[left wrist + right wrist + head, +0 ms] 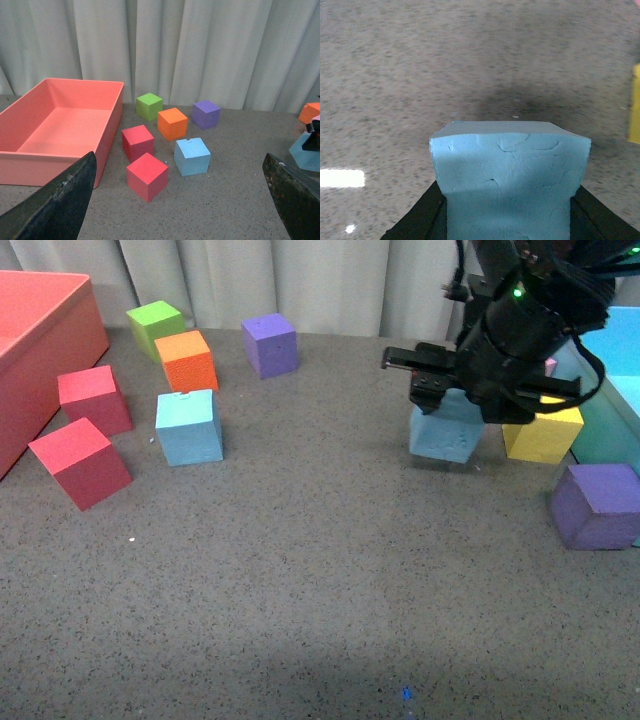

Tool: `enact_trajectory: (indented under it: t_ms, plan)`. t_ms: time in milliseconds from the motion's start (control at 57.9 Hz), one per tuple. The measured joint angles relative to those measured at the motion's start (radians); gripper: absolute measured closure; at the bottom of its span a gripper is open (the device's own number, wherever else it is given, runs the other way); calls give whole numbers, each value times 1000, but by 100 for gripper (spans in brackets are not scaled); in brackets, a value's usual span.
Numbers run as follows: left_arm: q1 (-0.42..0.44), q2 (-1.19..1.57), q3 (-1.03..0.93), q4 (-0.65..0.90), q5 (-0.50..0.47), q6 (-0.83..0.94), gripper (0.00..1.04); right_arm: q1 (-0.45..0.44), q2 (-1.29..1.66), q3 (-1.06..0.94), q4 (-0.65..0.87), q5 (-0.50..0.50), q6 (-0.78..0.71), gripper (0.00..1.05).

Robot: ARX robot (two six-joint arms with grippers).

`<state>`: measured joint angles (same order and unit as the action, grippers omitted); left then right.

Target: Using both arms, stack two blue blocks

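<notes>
One blue block [188, 426] sits on the grey table at the left, among other cubes; it also shows in the left wrist view [192, 156]. My right gripper [470, 405] is shut on the other blue block [446, 432], held at the right just above the table. In the right wrist view this block [509, 175] fills the space between the black jaws. My left gripper [182, 200] is open and empty, its two black fingers [55, 200] wide apart, with the left blue block beyond them. The held block shows at that view's right edge [306, 156].
Two red cubes [80, 462] [93, 400], an orange cube [187, 360], a green cube [155, 325] and a purple cube [269, 344] stand around the left blue block. A salmon bin [40, 345] is far left. A yellow cube [543, 432], a purple cube [597, 505] and a turquoise bin [615, 405] are at the right.
</notes>
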<state>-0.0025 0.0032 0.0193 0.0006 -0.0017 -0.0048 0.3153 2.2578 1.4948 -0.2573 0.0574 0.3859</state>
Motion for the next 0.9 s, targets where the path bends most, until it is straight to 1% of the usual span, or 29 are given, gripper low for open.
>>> enact_trajectory:
  t_ms: [293, 708, 725, 846, 863, 898]
  plan:
    - [0, 0, 0, 0, 0, 0, 7, 88, 94, 90, -34, -35, -43, 60]
    - [0, 0, 0, 0, 0, 0, 7, 122, 142, 160, -79, -39, -66, 61]
    - [0, 0, 0, 0, 0, 0, 7, 122, 142, 160, -79, -41, -66, 59]
    - [0, 0, 0, 0, 0, 0, 7, 122, 142, 159, -69, -56, -53, 36]
    - [0, 0, 0, 0, 0, 0, 7, 122, 142, 158, -68, -56, -52, 34]
    - [0, 0, 0, 0, 0, 0, 7, 122, 135, 149, -53, -61, -44, 25]
